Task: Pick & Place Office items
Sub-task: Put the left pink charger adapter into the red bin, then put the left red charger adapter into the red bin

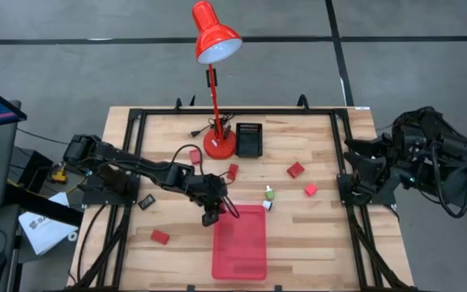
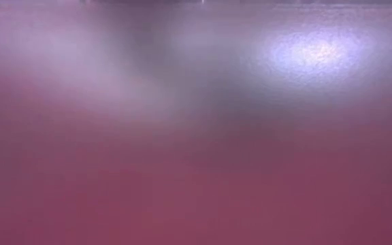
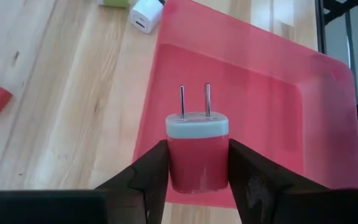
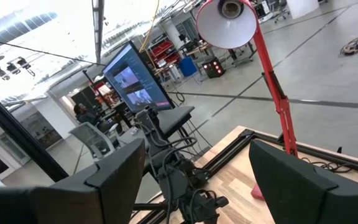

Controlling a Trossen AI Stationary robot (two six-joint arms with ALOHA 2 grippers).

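My left hand (image 3: 197,165), closed on a red plug adapter (image 3: 197,149) at the red tray (image 3: 278,106) edge, risks dropping it onto the counter (image 3: 61,93) if released early.

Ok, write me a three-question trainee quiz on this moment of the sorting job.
1. True or false: the left gripper is shut on a red plug adapter.
2. Where is the right gripper? A) over the tray B) at the table's right edge, open and empty C) gripping the lamp
3. Fill in: the held adapter's two prongs point toward the red ____.

Key
1. True; the fingers clamp its sides.
2. B.
3. Tray; the adapter is held above the tray's far-left corner.
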